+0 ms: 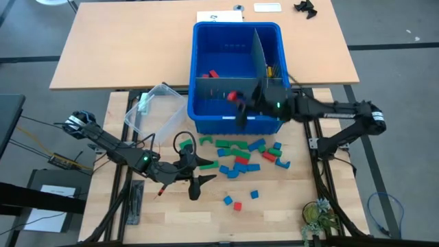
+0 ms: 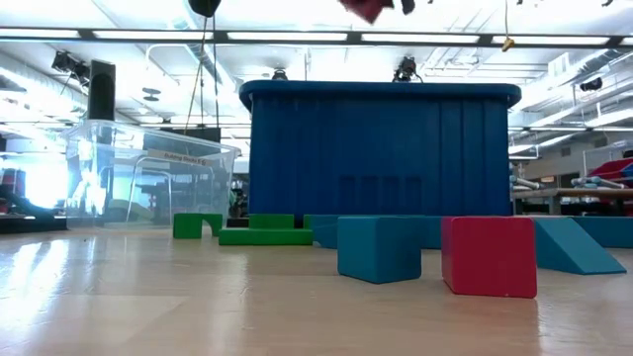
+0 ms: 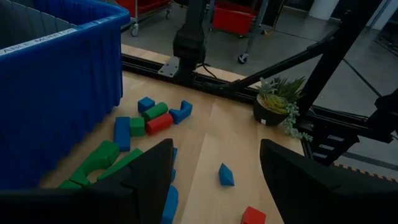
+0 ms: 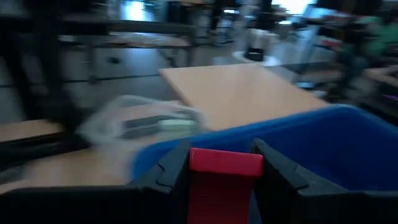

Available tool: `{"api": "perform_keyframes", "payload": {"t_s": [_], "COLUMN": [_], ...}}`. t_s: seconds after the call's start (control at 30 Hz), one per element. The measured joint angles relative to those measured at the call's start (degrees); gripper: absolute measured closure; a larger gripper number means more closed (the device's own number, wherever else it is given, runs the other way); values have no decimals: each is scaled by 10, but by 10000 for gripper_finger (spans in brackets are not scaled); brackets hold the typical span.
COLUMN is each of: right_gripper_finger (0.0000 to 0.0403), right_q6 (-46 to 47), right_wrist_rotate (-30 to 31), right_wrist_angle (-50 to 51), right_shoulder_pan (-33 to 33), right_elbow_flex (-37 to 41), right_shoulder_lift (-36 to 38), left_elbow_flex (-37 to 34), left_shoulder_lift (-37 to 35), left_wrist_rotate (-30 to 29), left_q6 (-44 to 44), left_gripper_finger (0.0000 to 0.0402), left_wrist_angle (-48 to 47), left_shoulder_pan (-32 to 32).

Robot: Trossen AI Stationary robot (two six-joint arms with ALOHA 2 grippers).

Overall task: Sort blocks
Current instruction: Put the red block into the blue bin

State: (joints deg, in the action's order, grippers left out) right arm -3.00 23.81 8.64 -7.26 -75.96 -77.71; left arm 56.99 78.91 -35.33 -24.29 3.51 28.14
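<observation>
Several blocks (image 1: 243,154) in green, blue and red lie scattered on the wooden table in front of the big blue bin (image 1: 199,68). My right gripper (image 1: 240,103) reaches in from the table's right, shut on a red block (image 4: 224,171) above the bin's near compartment. The same red block (image 2: 368,8) shows at the top edge of the low view. My left gripper (image 1: 204,175) hovers open over the table, left of the scattered blocks, with nothing between its fingers (image 3: 149,180). My right gripper pinches the red block by two opposite sides (image 4: 194,177) between its two fingers. The fingers come roughly level from the table's right side. The block is lifted clear, above the bin's rim.
A clear plastic tub (image 1: 154,106) lies tilted left of the bin. Inside the bin, dividers split it, with a red block (image 1: 212,73) in the far left part. Three loose blocks (image 1: 237,204) lie near the front edge; a small plant (image 1: 317,216) stands at the near right corner.
</observation>
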Motion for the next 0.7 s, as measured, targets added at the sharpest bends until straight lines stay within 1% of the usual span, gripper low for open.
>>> {"api": "perform_keyframes", "payload": {"t_s": [0.13,0.3,0.43,0.5,0.6,0.7], "right_gripper_finger": [273,273,270,248,192,143], "right_q6": [-23,-18,-8,-15,-31,-60], "right_wrist_rotate": [-7,-56,-89,-89,-89,-84], "right_wrist_angle": [3,-29,-67,-89,-91,-86], "right_shoulder_pan": [-99,-211,-276,-299,-320,-323], "right_elbow_flex": [0,0,0,0,0,0], "right_shoulder_lift": [-14,-50,-93,-113,-132,-130], "left_elbow_flex": [0,0,0,0,0,0], "left_shoulder_lift": [0,0,0,0,0,0], "left_wrist_rotate": [0,0,0,0,0,0], "left_q6": [0,0,0,0,0,0], "left_gripper_finger": [154,154,154,154,154,154], "left_wrist_angle": [0,0,0,0,0,0], "left_shoulder_pan": [0,0,0,0,0,0]}}
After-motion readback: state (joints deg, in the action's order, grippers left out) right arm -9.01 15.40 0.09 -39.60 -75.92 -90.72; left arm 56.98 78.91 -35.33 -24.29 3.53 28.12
